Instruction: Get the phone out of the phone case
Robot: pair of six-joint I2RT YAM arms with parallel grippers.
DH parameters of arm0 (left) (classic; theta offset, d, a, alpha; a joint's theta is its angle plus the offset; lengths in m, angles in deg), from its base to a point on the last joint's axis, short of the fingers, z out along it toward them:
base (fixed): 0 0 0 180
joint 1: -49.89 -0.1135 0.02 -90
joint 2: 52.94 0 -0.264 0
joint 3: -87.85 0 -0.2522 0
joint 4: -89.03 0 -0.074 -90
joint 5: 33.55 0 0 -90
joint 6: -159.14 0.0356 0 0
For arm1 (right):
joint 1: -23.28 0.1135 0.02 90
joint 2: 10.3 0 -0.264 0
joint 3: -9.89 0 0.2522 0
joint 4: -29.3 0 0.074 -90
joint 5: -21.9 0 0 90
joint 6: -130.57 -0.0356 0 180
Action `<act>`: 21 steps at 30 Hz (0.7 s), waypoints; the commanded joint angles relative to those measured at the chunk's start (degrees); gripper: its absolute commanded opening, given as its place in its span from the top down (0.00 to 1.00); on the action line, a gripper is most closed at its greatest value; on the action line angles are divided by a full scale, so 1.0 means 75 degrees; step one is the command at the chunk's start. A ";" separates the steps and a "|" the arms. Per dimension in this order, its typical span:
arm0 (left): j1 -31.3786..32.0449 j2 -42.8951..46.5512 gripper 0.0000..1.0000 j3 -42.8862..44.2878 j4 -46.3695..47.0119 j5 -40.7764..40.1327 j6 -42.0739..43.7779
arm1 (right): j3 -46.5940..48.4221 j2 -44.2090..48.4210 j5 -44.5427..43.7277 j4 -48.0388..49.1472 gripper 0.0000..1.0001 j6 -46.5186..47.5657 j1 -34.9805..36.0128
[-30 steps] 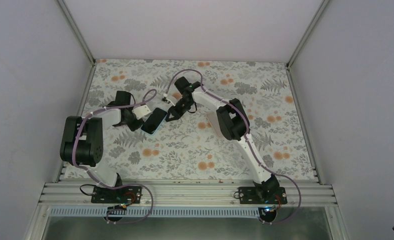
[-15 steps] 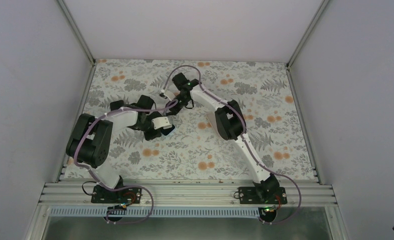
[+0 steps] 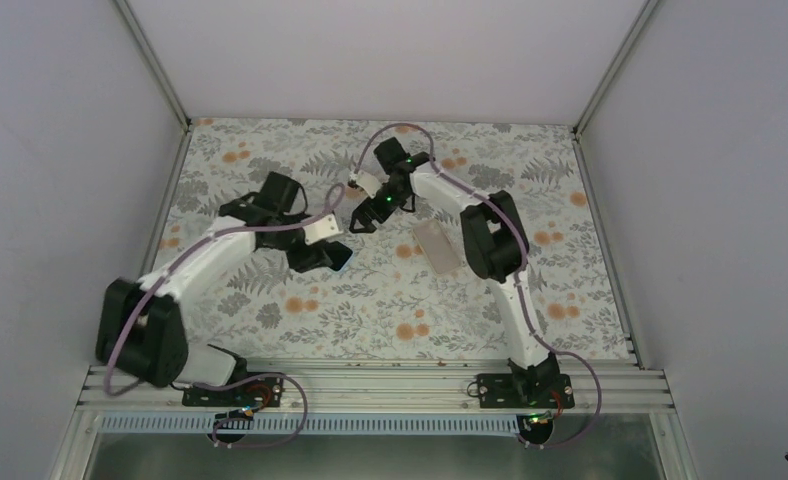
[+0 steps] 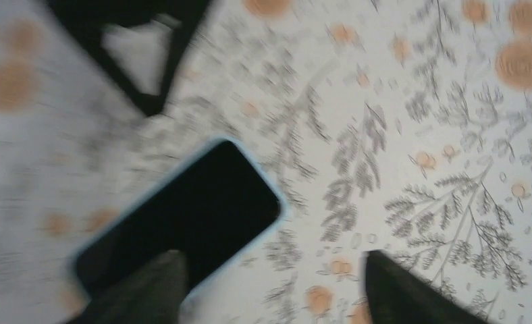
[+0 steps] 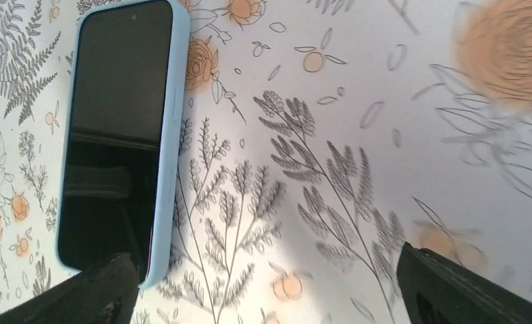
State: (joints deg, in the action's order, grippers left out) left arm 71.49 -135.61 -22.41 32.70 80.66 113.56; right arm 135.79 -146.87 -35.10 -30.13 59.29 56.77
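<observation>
The flower-printed worktop [image 3: 560, 280] sits inside plain pale walls. A ribbed metal rail [image 3: 370, 385] runs along its near edge, where both arm bases are bolted. A pale, flat rectangular sheet [image 3: 436, 246] lies just right of the worktop's middle, close beside the right arm's dark elbow and apart from everything else. Purple cables [image 3: 398, 126] run along both arms. From above, the left arm's black wrist and gripper cover most of the black-screened phone [image 3: 340, 259], leaving only one end showing.

The phone lies flat, screen up, a little left of the worktop's middle, seated in its light blue phone case [image 5: 172, 135]. The left pincer [image 4: 273, 293] hangs over it with its fingers partly apart and nothing between them. One fingertip [image 4: 148, 287] overlaps the phone's near corner in the wrist view, though blur hides whether they touch. The right pincer [image 5: 280, 289] stands wide and holds nothing, on the phone's far side. One of its tips sits just beside the phone's end, and only bare printed surface lies between the tips.

The case is smooth, with rounded corners and a raised rim around the glossy glass, which mirrors dark shapes. The worktop print shows grey ferns and orange blooms on white. The fingers are matte black.
</observation>
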 commanded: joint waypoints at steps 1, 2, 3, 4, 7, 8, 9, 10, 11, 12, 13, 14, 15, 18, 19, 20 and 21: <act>-0.0589 0.1298 0.08 0.0654 -0.0596 -0.0017 0.0187 | -0.0339 0.0812 -0.1017 -0.0316 0.00 0.0414 0.0295; -0.0850 0.1455 0.01 0.0723 -0.0460 -0.0156 0.0124 | -0.0349 0.0839 -0.1122 -0.0405 0.00 0.0365 0.0434; -0.1125 0.1580 0.00 0.0760 -0.0224 -0.0279 0.0043 | -0.0375 0.0852 -0.1323 -0.0409 0.00 0.0258 0.0578; -0.1444 0.1684 0.00 0.0744 0.0147 -0.0481 -0.0103 | -0.0431 0.0855 -0.1535 -0.0333 0.00 0.0018 0.0743; -0.2003 0.1938 0.00 0.0375 0.1456 -0.1514 -0.0590 | -0.0296 0.0645 -0.1994 -0.0194 0.00 -0.0575 0.1290; -0.2099 0.1986 0.00 0.0214 0.1811 -0.1751 -0.0680 | -0.0349 0.0617 -0.2254 -0.0006 0.00 -0.0791 0.1481; -0.2185 0.2035 0.00 0.0068 0.2140 -0.1947 -0.0733 | -0.0435 0.0612 -0.2684 0.0212 0.00 -0.1011 0.1659; -0.2243 0.2042 0.00 -0.0103 0.2412 -0.2175 -0.0835 | -0.0390 0.0531 -0.2960 0.0237 0.00 -0.1098 0.1815; -0.2328 0.1990 0.00 -0.0187 0.2691 -0.2359 -0.0931 | -0.0238 0.0421 -0.3015 0.0133 0.00 -0.1173 0.1929; -0.2426 0.1933 0.00 -0.0208 0.2793 -0.2407 -0.1003 | -0.0178 0.0365 -0.3072 0.0149 0.00 -0.1288 0.2033; -0.2540 0.1865 0.00 -0.0235 0.2850 -0.2407 -0.1054 | -0.0194 0.0386 -0.3135 0.0232 0.00 -0.1342 0.2121; -0.2646 0.1791 0.00 -0.0265 0.2943 -0.2442 -0.1125 | -0.0224 0.0406 -0.3264 0.0330 0.00 -0.1457 0.2201; -0.2740 0.1738 0.00 -0.0314 0.3005 -0.2458 -0.1176 | -0.0195 0.0372 -0.3531 0.0383 0.00 -0.1599 0.2275; -0.3012 0.1665 0.00 -0.0430 0.3237 -0.2473 -0.1339 | -0.0101 0.0239 -0.4148 0.0409 0.00 -0.1755 0.2385; -0.3114 0.1680 0.00 -0.0464 0.3280 -0.2388 -0.1370 | -0.0107 0.0232 -0.4272 0.0487 0.00 -0.1790 0.2389; -0.3201 0.1693 0.00 -0.0489 0.3300 -0.2308 -0.1392 | -0.0109 0.0232 -0.4420 0.0507 0.00 -0.1829 0.2405; -0.3269 0.1714 0.00 -0.0511 0.3332 -0.2259 -0.1424 | -0.0129 0.0248 -0.4577 0.0571 0.00 -0.1834 0.2415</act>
State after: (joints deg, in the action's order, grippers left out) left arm 48.98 -123.20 -25.29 53.66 63.55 105.49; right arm 133.80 -143.94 -61.53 -28.08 48.76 75.53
